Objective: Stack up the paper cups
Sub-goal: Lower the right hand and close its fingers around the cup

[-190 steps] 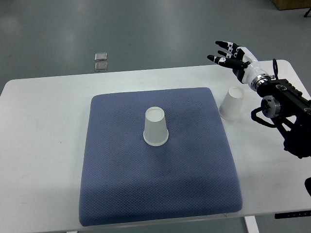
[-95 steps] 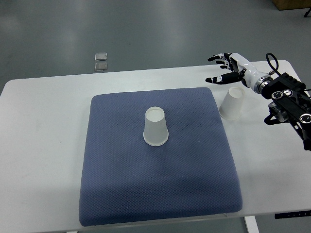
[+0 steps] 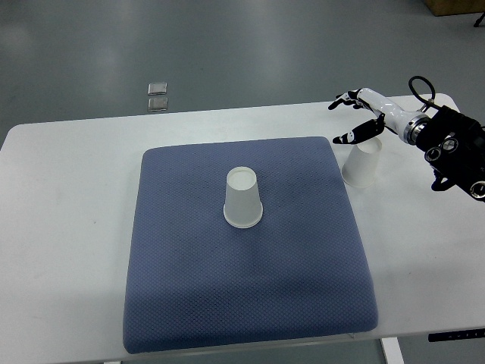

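Hovering my right hand (image 3: 362, 115), fingers spread and holding nothing, just over the paper cup (image 3: 361, 162) beside the blue mat (image 3: 250, 288); another cup (image 3: 243, 198) sits upside down mid-mat.

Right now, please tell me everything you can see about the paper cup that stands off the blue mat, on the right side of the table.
The paper cup is plain white and looks like thin paper. It stands upside down, its wide rim on the white table and its closed base on top, and it leans a little. It sits just beside the right edge of the blue mat; whether they touch is unclear. The right hand hovers above its top with fingers spread, not gripping it.
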You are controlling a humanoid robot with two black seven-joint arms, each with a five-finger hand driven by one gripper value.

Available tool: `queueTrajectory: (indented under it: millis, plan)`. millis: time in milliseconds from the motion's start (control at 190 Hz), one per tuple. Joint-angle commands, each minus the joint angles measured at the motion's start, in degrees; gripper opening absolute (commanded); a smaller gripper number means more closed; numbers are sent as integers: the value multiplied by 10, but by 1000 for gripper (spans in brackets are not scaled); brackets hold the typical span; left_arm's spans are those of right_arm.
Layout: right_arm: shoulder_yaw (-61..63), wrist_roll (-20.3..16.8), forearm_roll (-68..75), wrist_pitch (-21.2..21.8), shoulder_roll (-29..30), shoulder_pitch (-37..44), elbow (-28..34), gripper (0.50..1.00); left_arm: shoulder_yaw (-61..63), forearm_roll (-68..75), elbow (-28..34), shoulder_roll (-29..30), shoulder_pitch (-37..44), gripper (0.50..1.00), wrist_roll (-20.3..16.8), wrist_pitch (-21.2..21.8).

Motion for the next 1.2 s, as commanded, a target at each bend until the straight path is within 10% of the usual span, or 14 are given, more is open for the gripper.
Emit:
queueTrajectory:
  millis: [0, 1197]
  plan:
    - [-9, 2, -36, -3, -3, 0, -1, 924, 0, 0, 0, 0, 0, 1000, 0, 0]
    - [-57, 9, -218, -28, -10, 2, -82, 915, 1, 0, 0, 0, 1, 1000, 0, 0]
